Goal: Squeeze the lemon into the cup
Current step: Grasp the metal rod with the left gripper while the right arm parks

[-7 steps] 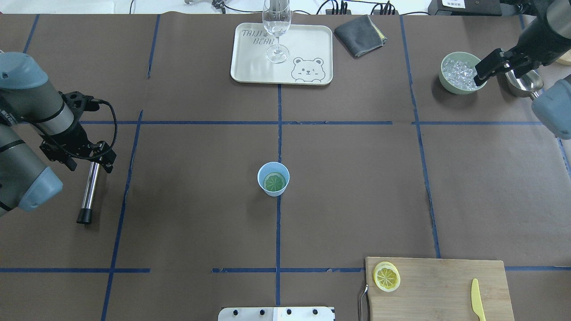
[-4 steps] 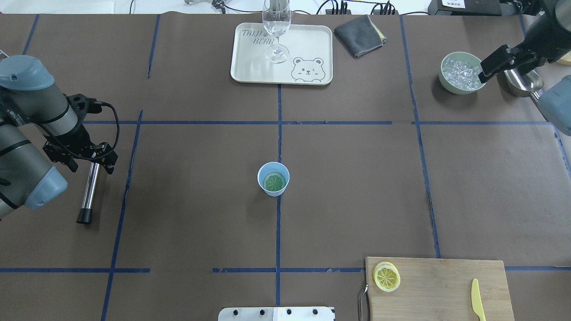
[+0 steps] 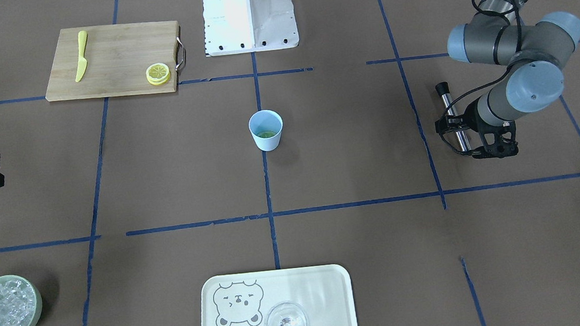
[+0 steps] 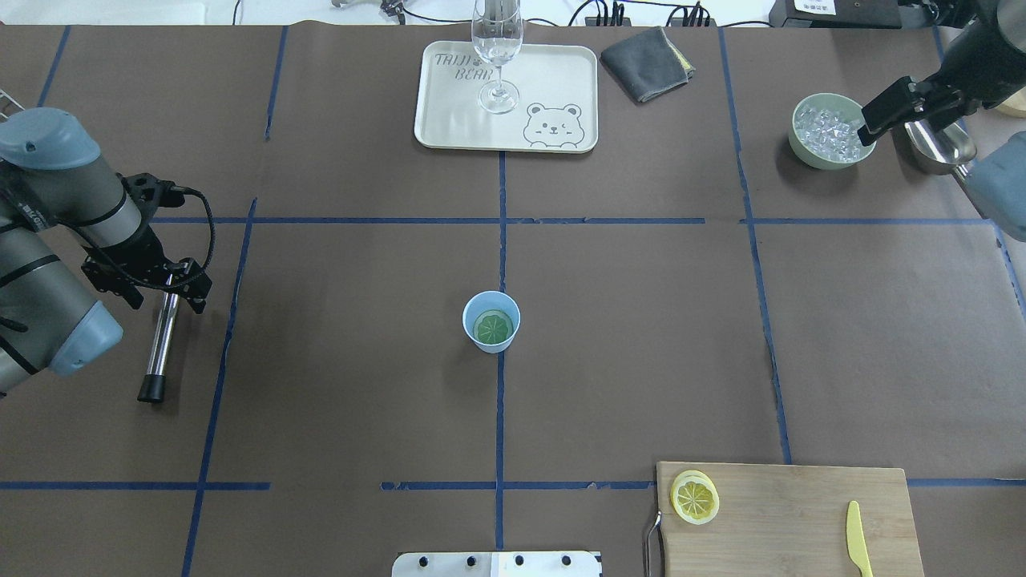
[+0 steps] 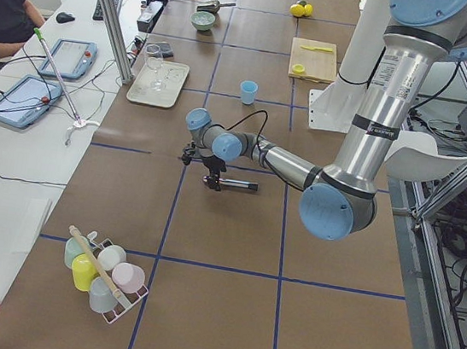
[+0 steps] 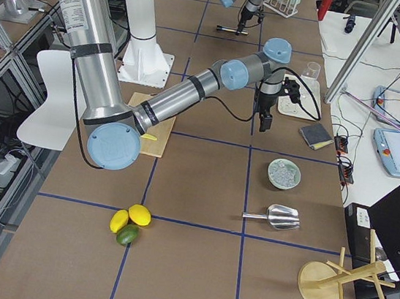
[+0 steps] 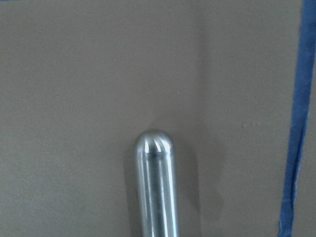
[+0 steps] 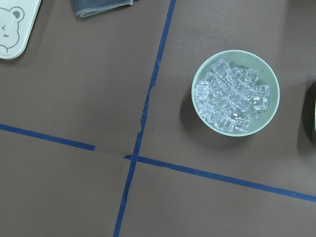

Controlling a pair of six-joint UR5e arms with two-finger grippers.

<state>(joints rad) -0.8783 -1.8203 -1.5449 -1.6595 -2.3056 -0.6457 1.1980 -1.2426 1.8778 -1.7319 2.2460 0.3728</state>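
The lemon (image 4: 694, 498) is a yellow slice lying on the left end of the wooden cutting board (image 4: 785, 513), also seen in the front view (image 3: 158, 74). The light-blue cup (image 4: 490, 321) stands upright at the table's centre with a green slice inside it. My left gripper (image 4: 164, 298) is open and points down at the far left, its jaws astride the top end of a metal rod (image 4: 159, 344) that lies on the table. My right gripper (image 4: 868, 132) looks open and empty, high over the far right by the ice bowl. Both grippers are far from the lemon and the cup.
A cream tray (image 4: 553, 72) with a wine glass (image 4: 498, 48) sits at the back centre, a grey cloth (image 4: 648, 62) beside it. A pale green bowl (image 4: 793, 143) of ice and a metal scoop (image 4: 942, 148) are at the back right. A yellow knife (image 4: 858, 538) lies on the board.
My right gripper has barely moved and is still by the ice bowl. My left arm has shifted slightly over the rod. The lemon and cup have not moved.
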